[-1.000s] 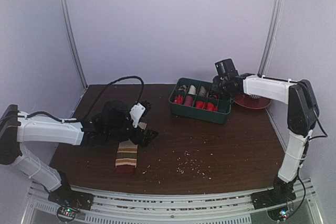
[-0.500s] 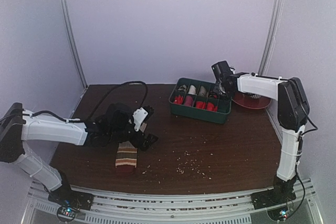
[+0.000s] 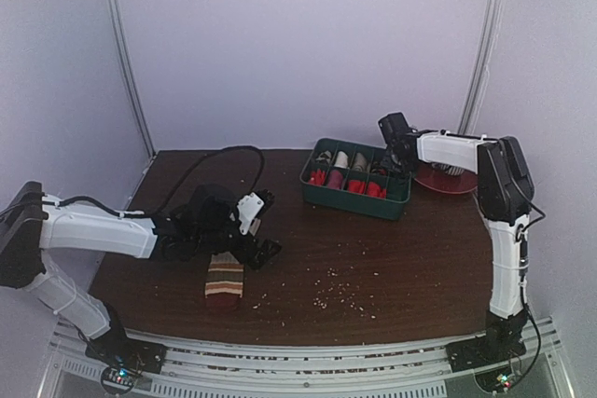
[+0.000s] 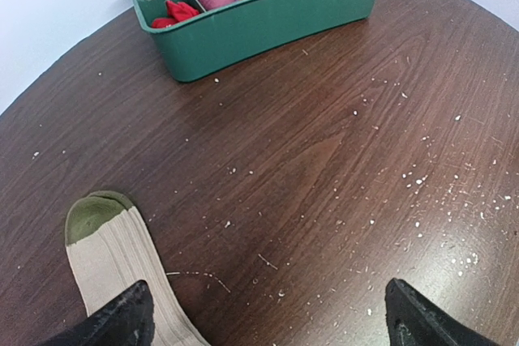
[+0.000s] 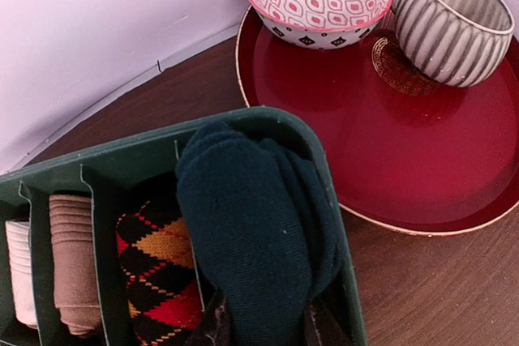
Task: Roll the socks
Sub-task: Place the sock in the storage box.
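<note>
The right gripper has swung down to the end compartment of the green tray, the one beside the red plate; its fingers are clamped on the bundled dark teal sock, which now sits low between that compartment's walls; this roll looks finished and near release. The left gripper has barely shifted; its fingers are spread wide, holding nothing, over the striped sock; that sock lies flat on the desk, well apart from the tray, not yet rolled.
</note>
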Available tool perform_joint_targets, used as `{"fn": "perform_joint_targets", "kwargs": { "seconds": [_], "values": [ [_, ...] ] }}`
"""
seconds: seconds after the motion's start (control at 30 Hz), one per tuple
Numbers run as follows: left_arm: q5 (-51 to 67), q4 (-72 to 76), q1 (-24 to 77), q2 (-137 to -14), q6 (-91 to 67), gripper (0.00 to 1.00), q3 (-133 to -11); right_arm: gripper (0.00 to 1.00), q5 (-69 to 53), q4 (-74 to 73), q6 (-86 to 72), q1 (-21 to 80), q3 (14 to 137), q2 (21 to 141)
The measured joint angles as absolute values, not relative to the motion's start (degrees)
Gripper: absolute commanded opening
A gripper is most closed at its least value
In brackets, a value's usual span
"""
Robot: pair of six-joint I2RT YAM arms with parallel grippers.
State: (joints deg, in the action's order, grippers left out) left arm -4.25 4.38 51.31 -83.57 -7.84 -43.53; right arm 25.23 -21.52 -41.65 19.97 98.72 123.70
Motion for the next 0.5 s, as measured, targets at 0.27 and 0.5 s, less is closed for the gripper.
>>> {"fn": "perform_joint_targets", "kwargs": {
  "seconds": [0.27,0.5],
  "values": [
    [-4.0,4.4,51.3,-83.6,-7.8,0.98,-43.5,0.00,22.6,-22.2,-42.0,18.8,100.7,126.8],
    [-3.9,4.4,51.3,-83.6,-7.8,0.98,-43.5,0.00,22.2,-24.0,-42.7,18.5,103.9,129.8]
  ]
}}
